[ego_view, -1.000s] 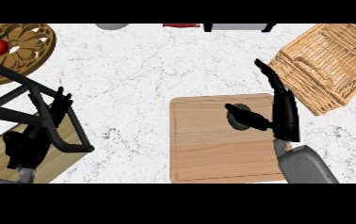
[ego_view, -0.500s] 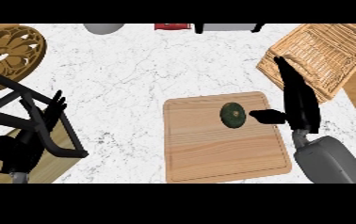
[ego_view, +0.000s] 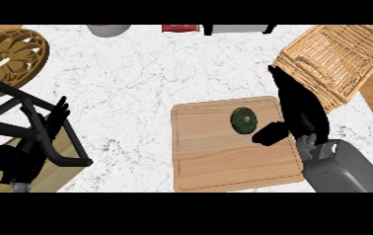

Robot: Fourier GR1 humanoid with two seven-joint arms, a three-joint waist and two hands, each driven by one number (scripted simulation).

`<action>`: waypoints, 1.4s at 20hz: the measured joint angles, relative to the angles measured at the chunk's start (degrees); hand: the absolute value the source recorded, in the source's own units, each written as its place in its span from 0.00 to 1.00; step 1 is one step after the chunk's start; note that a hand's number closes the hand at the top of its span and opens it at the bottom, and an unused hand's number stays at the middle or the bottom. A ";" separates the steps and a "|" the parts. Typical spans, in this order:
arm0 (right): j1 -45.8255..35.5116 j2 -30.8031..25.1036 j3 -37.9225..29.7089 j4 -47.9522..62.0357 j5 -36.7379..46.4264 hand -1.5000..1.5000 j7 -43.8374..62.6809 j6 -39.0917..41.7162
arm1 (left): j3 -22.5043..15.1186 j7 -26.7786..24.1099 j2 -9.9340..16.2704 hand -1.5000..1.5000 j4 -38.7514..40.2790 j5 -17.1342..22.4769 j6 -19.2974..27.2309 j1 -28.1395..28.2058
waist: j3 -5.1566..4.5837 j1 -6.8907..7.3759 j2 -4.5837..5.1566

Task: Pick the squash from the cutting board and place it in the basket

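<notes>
Dark green squash (ego_view: 244, 120) lies on the wooden cutting board (ego_view: 218, 165) near the middle of its far half, bearing no readable writing. Just beside it, the right robot hand (ego_view: 300, 111) has straight fingers pointing away and thumb spread toward the squash. The basket (ego_view: 331, 63) sits at the counter's (ego_view: 153, 76) far right corner. The left robot hand (ego_view: 45, 123) rests with fingers spread at the left edge.

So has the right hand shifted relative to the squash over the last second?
Yes. The right hand has drawn back off the squash, now beside it toward the basket.

Squash (ego_view: 244, 120) on cutting board (ego_view: 218, 160)
</notes>
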 measured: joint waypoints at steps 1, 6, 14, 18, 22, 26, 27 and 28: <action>-0.46 -0.26 -0.14 -1.89 -0.57 0.00 2.09 1.65 | 0.02 -0.17 -0.05 0.50 0.05 -0.06 0.09 -0.01 | 0.03 0.00 0.05; -1.12 -1.03 -0.58 -11.45 -2.02 0.00 8.61 5.95 | 0.03 -0.19 -0.17 0.50 0.18 -0.06 0.14 -0.13 | 0.22 0.06 0.24; 3.31 -0.87 -1.43 -18.75 0.55 0.00 10.64 6.56 | -0.34 0.24 -0.48 0.50 0.62 -0.32 -0.26 -1.52 | 0.33 1.06 0.95; 6.37 0.30 -2.11 -19.08 3.33 0.00 9.50 5.32 | -0.51 -0.13 -0.98 0.50 0.82 -0.43 -0.68 -2.21 | 0.46 1.81 1.25; 8.55 2.09 -2.42 -16.49 6.86 0.00 7.65 3.36 | -0.76 0.53 -1.13 0.50 0.90 -0.45 -1.15 -3.04 | 0.44 2.51 1.57; 10.51 3.54 -2.39 -13.32 10.16 0.00 5.50 1.24 | -1.00 0.84 -1.37 0.50 0.79 -1.21 -0.64 -3.44 | 0.46 3.01 1.70; 10.89 4.04 -2.24 -12.29 11.15 0.00 5.03 0.53 | -1.07 1.10 -1.40 0.50 0.67 -1.30 -0.58 -3.52 | 0.45 3.14 1.73; 11.23 4.40 -2.15 -11.70 11.80 0.00 4.92 0.24 | -1.04 0.92 -1.55 0.50 0.80 -1.45 -0.44 -3.59 | 0.46 3.18 1.73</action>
